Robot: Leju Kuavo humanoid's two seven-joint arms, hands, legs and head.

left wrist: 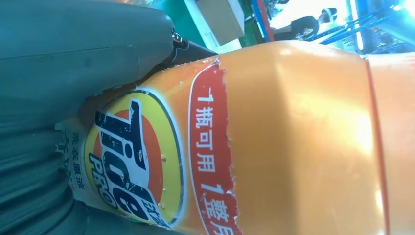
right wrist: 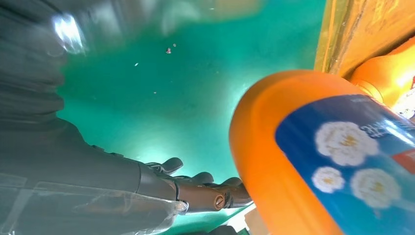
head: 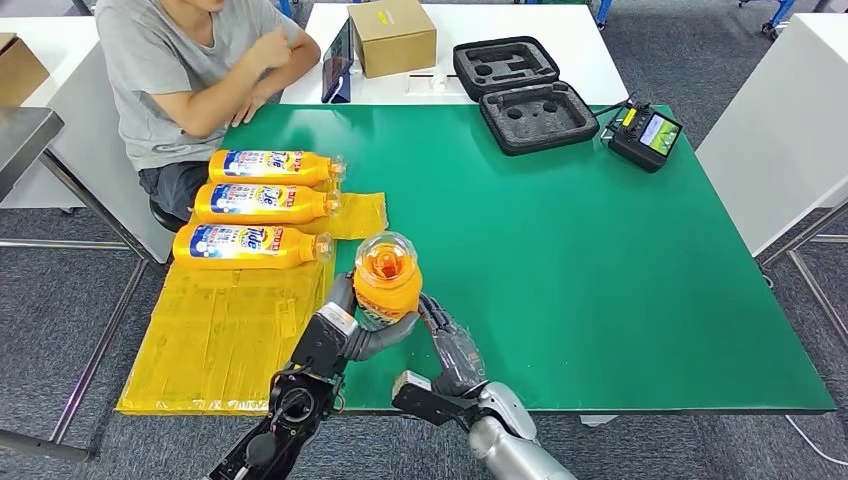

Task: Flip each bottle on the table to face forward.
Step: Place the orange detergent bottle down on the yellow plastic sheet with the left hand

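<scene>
Left hand (head: pixel 365 322) grips upright orange bottle (head: pixel 387 280) over green table (head: pixel 600 260); right hand (head: pixel 450 345) beside it, fingers spread, holding nothing. Three bottles (head: pixel 262 206) lie nearby.

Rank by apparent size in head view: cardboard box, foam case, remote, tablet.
1. Foam case, open, both halves
2. Cardboard box
3. Remote
4. Tablet, seen nearly edge-on, so its rank below the remote is unsure.

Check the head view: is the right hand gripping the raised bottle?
No: the left hand grips the raised bottle, while the right hand stands open beside it.
</scene>
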